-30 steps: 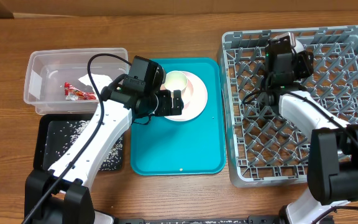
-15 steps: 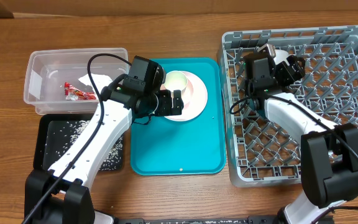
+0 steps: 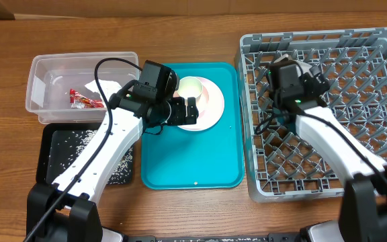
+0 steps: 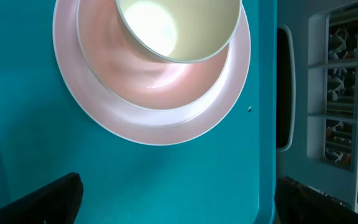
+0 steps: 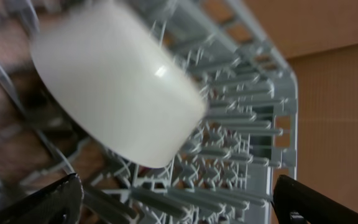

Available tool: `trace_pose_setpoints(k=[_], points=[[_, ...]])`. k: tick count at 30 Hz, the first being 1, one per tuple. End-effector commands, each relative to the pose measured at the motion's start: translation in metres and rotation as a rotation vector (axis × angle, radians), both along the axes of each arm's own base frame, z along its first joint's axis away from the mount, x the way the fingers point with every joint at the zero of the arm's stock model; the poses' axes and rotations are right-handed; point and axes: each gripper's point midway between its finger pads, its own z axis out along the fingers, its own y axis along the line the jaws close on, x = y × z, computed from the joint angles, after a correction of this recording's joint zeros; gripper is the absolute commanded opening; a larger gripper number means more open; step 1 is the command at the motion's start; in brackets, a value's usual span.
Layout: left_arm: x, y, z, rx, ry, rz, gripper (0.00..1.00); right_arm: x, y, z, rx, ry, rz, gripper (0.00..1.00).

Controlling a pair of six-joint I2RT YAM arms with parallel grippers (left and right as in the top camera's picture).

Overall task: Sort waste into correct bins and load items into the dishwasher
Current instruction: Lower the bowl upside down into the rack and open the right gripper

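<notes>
**Hazards.** The right gripper (image 5: 179, 208) stood released, jaws wide, with nothing between them. The cup (image 5: 117, 87) lay tilted on the pegs (image 5: 229, 155) near the rack's (image 3: 355, 134) far-left corner. It appeared to rest on only a few peg tips. A finger brushing it on withdrawal could probably have rolled it or tipped it between rows.

The left gripper (image 4: 176, 208) was also released and empty, hovering over the teal tray (image 4: 42, 124) just beside the plate (image 4: 154, 99). The bowl (image 4: 179, 28) sat off-centre on the plate, toward its rim. Lifting or nudging the plate first would likely have slid the bowl off. The plate lay flat on the tray, so a finger meeting its edge might have pushed it instead of getting under it.

**Materials and shapes.** The cup was a smooth, white, short cylinder with rounded edges. The rack was grey moulded plastic: a lattice floor with rows of thin pegs. The plate was glossy pale pink and round, with a shallow well. The bowl was glossy, pink and deep-sided. The tray was smooth.

The red wrapper (image 3: 86, 101) lay in the clear tub (image 3: 35, 87). Whitish grains (image 3: 113, 165) lay scattered in the black tray (image 3: 49, 144).
</notes>
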Motion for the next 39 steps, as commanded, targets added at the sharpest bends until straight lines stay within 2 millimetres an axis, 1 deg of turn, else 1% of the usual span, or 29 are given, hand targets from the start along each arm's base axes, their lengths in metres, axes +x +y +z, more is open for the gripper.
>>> trace_pose_setpoints(k=[1, 4, 5, 6, 8, 9, 10, 12, 14, 16, 17, 20, 24, 31, 39], points=[[0.006, 0.001, 0.015, -0.005, -0.045, 0.0, 1.0, 0.001, 0.009, 0.032, 0.18, -0.126, -0.004, 1.0], [0.006, 0.001, 0.015, -0.004, -0.045, 0.001, 1.0, 0.001, 0.011, 0.038, 0.292, -0.149, 0.006, 1.0], [0.006, 0.001, 0.015, -0.005, -0.045, 0.0, 1.0, 0.002, 0.01, 0.038, 0.347, -0.157, 0.002, 0.96], [0.006, 0.001, 0.015, -0.005, -0.045, 0.0, 1.0, 0.003, 0.01, 0.037, 0.396, -0.163, -0.004, 0.9], [0.006, 0.001, 0.015, -0.005, -0.045, 0.0, 1.0, 0.006, 0.009, 0.034, 0.517, -0.169, -0.005, 0.69], [0.006, 0.001, 0.015, -0.004, -0.045, 0.001, 1.0, 0.008, 0.011, 0.032, 0.58, -0.166, 0.004, 0.53], [0.006, 0.001, 0.015, -0.005, -0.045, 0.0, 1.0, 0.011, 0.013, 0.031, 0.646, -0.168, 0.016, 0.43], [0.006, 0.001, 0.015, -0.004, -0.045, 0.001, 1.0, 0.017, 0.013, 0.031, 0.744, -0.179, 0.029, 0.36], [0.006, 0.001, 0.015, -0.005, -0.045, 0.0, 1.0, 0.024, 0.001, 0.03, 0.78, -0.214, -0.008, 0.27], [0.006, 0.001, 0.015, -0.004, -0.045, 0.001, 1.0, 0.032, -0.007, 0.028, 0.796, -0.241, -0.03, 0.19], [0.006, 0.001, 0.015, -0.005, -0.046, 0.001, 1.0, 0.035, -0.008, 0.026, 0.801, -0.245, -0.027, 0.17], [0.006, 0.001, 0.015, -0.005, -0.046, 0.001, 1.0, 0.045, -0.005, 0.02, 0.818, -0.254, -0.004, 0.13], [0.006, 0.001, 0.015, -0.005, -0.045, 0.0, 1.0, 0.052, -0.003, 0.014, 0.828, -0.256, 0.007, 0.13], [0.006, 0.001, 0.015, -0.005, -0.045, 0.0, 1.0, 0.046, -0.002, -0.004, 0.833, -0.197, -0.022, 0.13], [0.006, 0.001, 0.015, -0.004, -0.045, 0.001, 1.0, 0.021, -0.001, -0.029, 0.835, -0.06, -0.082, 0.14]])
